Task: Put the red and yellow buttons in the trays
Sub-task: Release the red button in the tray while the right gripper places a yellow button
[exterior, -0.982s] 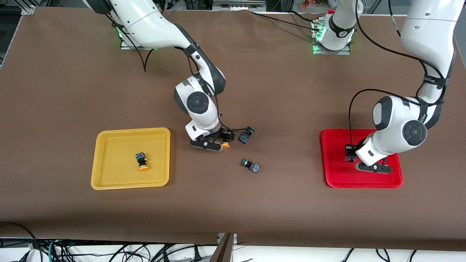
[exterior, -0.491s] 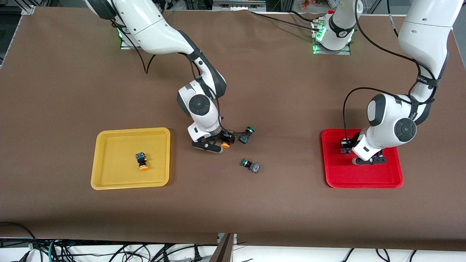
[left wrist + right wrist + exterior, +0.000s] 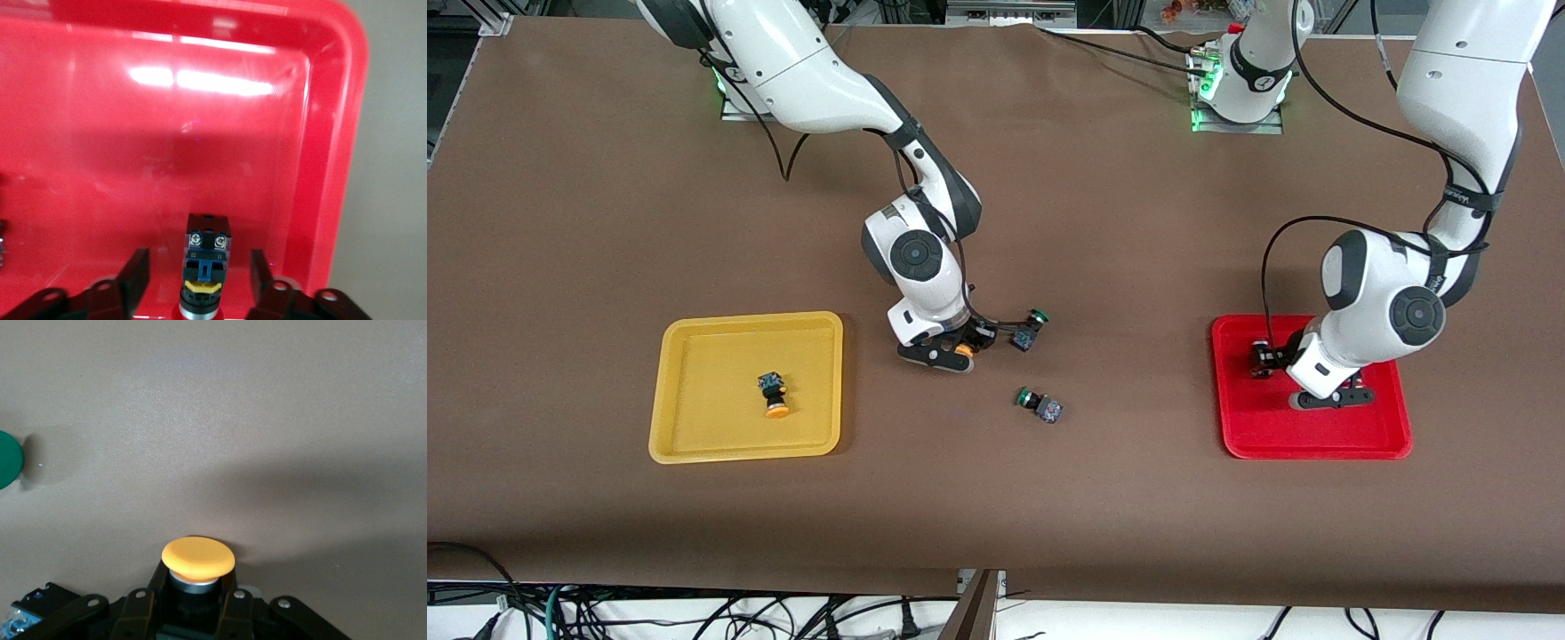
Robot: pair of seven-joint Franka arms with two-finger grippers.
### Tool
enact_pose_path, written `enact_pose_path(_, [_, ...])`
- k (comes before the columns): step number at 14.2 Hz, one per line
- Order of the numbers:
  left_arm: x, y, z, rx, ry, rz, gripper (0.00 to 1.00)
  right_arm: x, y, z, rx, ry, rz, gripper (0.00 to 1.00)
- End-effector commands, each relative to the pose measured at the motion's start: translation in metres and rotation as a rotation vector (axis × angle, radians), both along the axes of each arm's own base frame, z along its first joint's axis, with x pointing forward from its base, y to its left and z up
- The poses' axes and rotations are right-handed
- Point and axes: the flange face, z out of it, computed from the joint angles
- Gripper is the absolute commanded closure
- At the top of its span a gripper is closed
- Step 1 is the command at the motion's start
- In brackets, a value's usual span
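Right gripper (image 3: 951, 349): lowered to the table, fingers (image 3: 237, 613) closed around a yellow-capped button (image 3: 198, 559); the arm is bent down from its base.
Left gripper (image 3: 1294, 378): held low inside the red tray (image 3: 1383, 440), fingers (image 3: 133, 277) spread apart, nothing gripped; a dark-bodied button (image 3: 207, 257) is seen lying between them on the tray floor.
Yellow tray (image 3: 694, 444): at 9 o'clock of the right gripper; one yellow-capped button (image 3: 774, 396) is held in it.
Green-capped buttons: one (image 3: 1029, 327) at 3 o'clock of the right gripper, one (image 3: 1040, 404) at 5 o'clock.

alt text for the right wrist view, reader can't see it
The right hand grips a yellow-capped button, its fingers closed against the dark body, just above the brown table. The edge of a green cap shows at the frame's side.
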Motion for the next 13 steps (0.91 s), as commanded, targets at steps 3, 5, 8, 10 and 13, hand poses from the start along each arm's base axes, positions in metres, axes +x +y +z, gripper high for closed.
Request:
enact_pose_path(3, [0.044, -0.017, 0.107, 0.015, 0.006, -0.030, 0.00, 0.035, -0.052, 0.041, -0.033, 0.017, 0.095, 1.00])
enact_pose_path(5, [0.055, -0.014, 0.146, 0.020, 0.004, -0.029, 0.00, 0.058, -0.106, 0.069, -0.068, 0.041, 0.210, 1.00])
enact_pose_path(8, [0.054, 0.003, 0.205, 0.017, 0.056, -0.010, 0.00, 0.090, -0.199, 0.082, -0.118, 0.087, 0.371, 1.00])
enact_pose_path(10, [0.050, 0.005, 0.242, 0.015, 0.066, -0.006, 0.00, 0.099, -0.250, 0.065, -0.113, 0.102, 0.391, 1.00])
enact_pose_path(13, [0.027, 0.003, 0.315, 0.034, 0.065, -0.011, 0.00, 0.096, -0.262, 0.053, -0.074, 0.126, 0.368, 1.00])
